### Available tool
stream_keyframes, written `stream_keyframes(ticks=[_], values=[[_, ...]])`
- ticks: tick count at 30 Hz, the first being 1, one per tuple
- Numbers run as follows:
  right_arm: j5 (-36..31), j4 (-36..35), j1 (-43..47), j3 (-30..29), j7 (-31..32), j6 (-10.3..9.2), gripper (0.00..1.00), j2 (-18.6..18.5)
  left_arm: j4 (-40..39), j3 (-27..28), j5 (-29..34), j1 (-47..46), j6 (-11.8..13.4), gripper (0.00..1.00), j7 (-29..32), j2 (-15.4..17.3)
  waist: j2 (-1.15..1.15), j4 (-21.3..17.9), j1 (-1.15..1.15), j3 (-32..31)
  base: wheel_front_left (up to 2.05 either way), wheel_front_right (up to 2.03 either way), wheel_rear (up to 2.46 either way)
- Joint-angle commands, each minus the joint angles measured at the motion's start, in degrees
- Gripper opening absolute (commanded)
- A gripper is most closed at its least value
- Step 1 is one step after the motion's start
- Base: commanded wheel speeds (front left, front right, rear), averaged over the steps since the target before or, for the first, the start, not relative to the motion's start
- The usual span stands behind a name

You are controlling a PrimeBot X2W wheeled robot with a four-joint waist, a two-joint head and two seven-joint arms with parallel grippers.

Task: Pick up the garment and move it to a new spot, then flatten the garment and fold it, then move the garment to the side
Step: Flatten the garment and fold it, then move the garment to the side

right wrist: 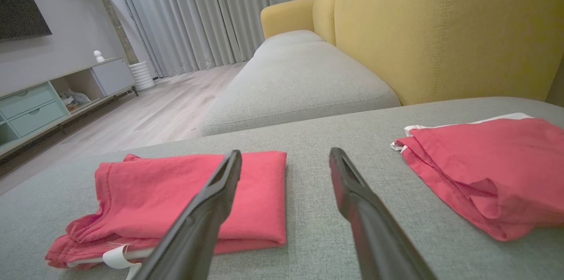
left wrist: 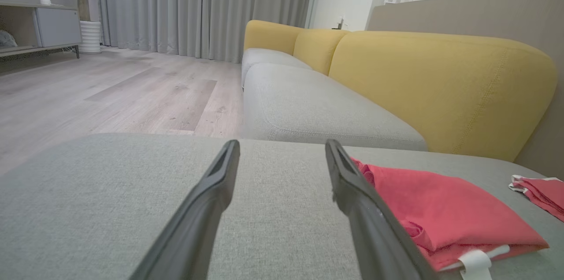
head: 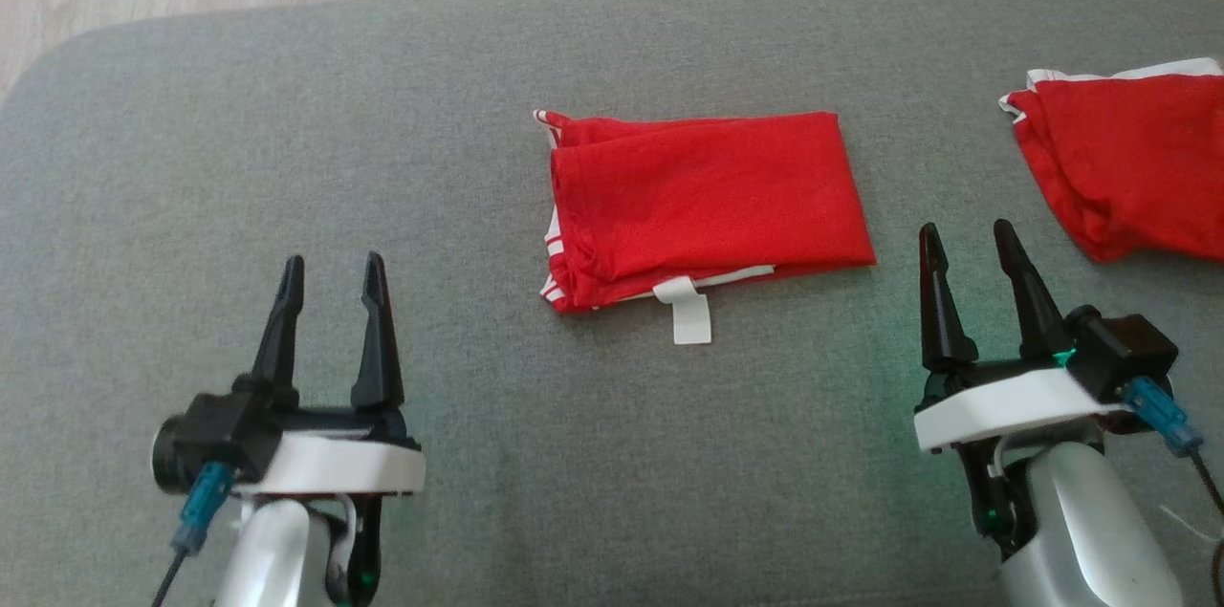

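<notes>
Left gripper [head: 334,258] and right gripper [head: 964,226] hover spread wide, grasping nothing, above the grey sofa cushion [head: 478,454]. Between them lies the folded red garment [head: 708,196], its white label [head: 690,315] too small to read. Another red garment [head: 1128,158] lies rightward.

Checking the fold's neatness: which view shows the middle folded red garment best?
Head view: the folded red garment lies whole, seen from above. Left wrist view sees it low and side-on, a finger covering part. Right wrist view likewise, a finger crossing it.
</notes>
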Motion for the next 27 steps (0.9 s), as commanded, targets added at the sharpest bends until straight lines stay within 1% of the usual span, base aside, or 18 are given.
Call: stream_keyframes(ticks=[1,7,14,18,23,27], values=[[0.3,-2.4,-1.0,0.9,-0.6,-0.04,1.0,0.2,-1.8,1.6,0.4,-0.3,0.4,1.0,-0.3,0.4,0.0,0.0,0.0,-0.1,0.0,0.0,0.0],[-0.1,-2.2,-2.1,0.8,-0.6,-0.04,1.0,0.2,-1.4,0.5,0.0,-1.1,0.4,1.0,-0.3,0.4,0.0,1.1,0.0,0.3,0.0,0.0,0.0],[0.0,2.4,-7.5,-1.3,2.4,-0.04,1.0,0.2,-1.4,-1.3,-0.8,-2.7,0.3,1.0,-0.3,0.4,0.0,4.3,0.0,2.9,0.0,0.0,0.0],[0.8,7.9,-11.9,-3.5,5.3,-0.04,1.0,0.2,-1.4,-2.2,-1.3,-3.9,0.3,1.0,-0.3,0.4,0.0,6.6,0.0,5.0,0.0,0.0,0.0],[0.6,17.4,-16.9,-6.3,9.4,-0.04,1.0,0.2,-1.5,-3.8,-2.1,-5.2,0.4,1.0,-0.3,0.4,0.0,9.6,0.0,7.3,0.0,0.0,0.0],[-1.2,24.5,-20.5,-7.4,12.0,-0.04,1.0,0.2,-1.9,-4.5,-2.6,-6.1,0.7,1.0,-0.3,0.4,0.0,11.0,0.0,8.7,0.0,0.0,0.0]])
